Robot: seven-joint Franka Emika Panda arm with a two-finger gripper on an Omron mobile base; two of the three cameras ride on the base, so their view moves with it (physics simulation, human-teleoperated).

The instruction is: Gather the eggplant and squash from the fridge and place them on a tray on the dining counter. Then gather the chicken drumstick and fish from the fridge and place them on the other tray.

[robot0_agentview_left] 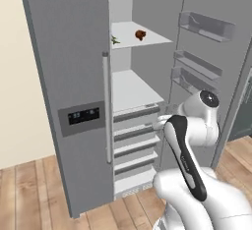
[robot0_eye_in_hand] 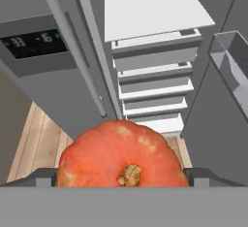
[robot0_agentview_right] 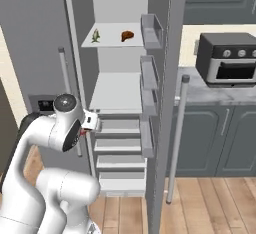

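Squash (robot0_eye_in_hand: 122,155), orange with a stubby tan stem, wedged between the fingers of the gripper (robot0_eye_in_hand: 121,177), jaws spread wide around it, held out in front of the open fridge (robot0_agentview_left: 74,76). Drumstick (robot0_agentview_left: 140,35) lying on the upper shelf (robot0_agentview_left: 147,41), small green item (robot0_agentview_left: 114,40) near it toward the shelf's left edge. Drawers (robot0_agentview_right: 117,128) stacked below. Toaster oven (robot0_agentview_right: 227,58) sitting on the counter (robot0_agentview_right: 220,94) off to the right.

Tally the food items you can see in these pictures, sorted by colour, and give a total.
Orange: 1, the squash between the fingers of the hand
Brown: 1, the chicken drumstick on the upper fridge shelf
Greenish: 1, the small item beside it
Total: 3
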